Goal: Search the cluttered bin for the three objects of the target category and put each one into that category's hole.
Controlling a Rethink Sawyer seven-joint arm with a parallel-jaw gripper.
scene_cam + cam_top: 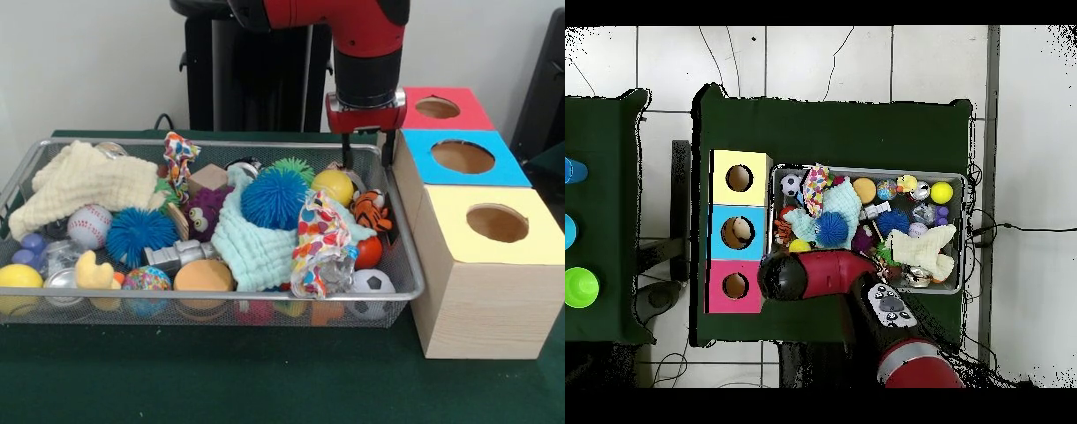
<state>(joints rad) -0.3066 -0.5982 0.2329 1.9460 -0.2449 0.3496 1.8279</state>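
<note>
Below the claw [364, 152], toys crowd the bin [408, 276] corner; just beside it the blue box's hole [463, 156] lies unobstructed.

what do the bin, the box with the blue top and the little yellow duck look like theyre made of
The bin: silver wire mesh, probably metal, see-through and shiny. The blue-topped box: pale wood sides with visible grain, top a matte blue, paint or card. The yellow duck: looks like rubber or plastic, pale and smooth, though that is uncertain.
</note>
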